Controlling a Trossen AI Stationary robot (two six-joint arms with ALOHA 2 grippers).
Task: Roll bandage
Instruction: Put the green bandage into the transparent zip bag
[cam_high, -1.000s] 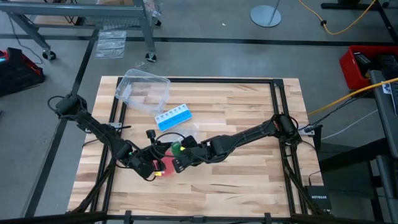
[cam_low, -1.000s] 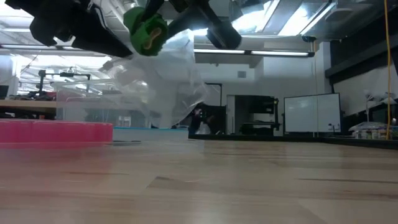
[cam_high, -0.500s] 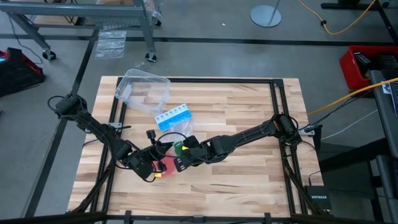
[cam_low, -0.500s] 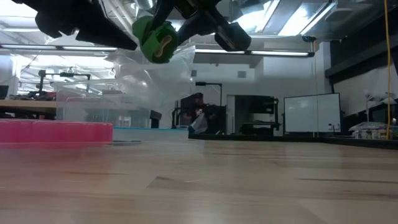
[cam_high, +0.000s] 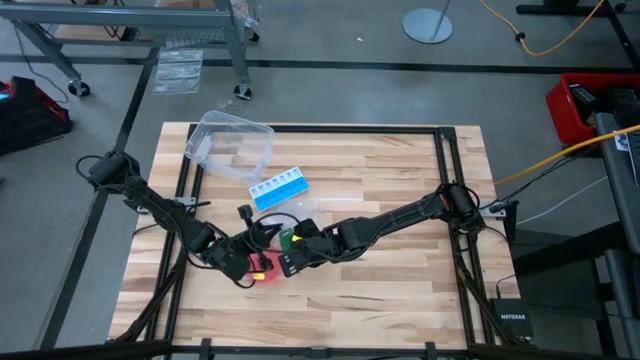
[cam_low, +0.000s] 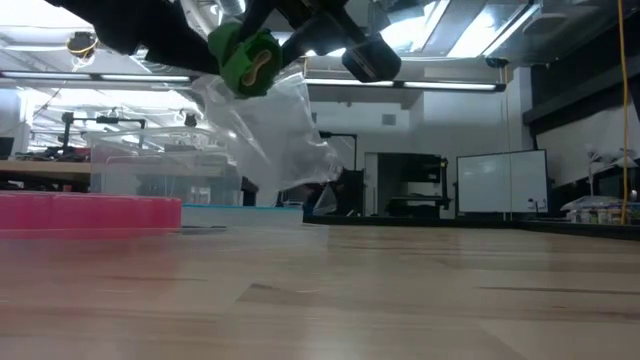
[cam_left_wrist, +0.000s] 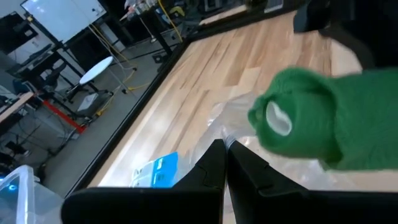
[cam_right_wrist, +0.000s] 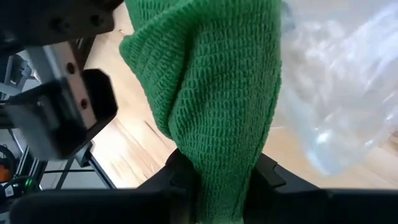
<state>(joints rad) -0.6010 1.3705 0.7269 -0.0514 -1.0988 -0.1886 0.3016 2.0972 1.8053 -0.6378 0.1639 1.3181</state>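
We see the right gripper (cam_high: 286, 247) pinching the green bandage (cam_right_wrist: 214, 99) aloft above the table (cam_high: 400, 290) (clear of the surface, likely for rolling), beside the left gripper (cam_high: 258, 252), its fingers pressed together.

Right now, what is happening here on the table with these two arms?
Both arms meet above the front left part of the wooden table. The right gripper is shut on the bandage, a green cloth roll held up in the air, well clear of the tabletop in the low view. A clear plastic bag hangs beside the roll. The left gripper is shut on the bag, pointing at the end of the roll. A blue-and-white pill box and a clear container lie behind them.
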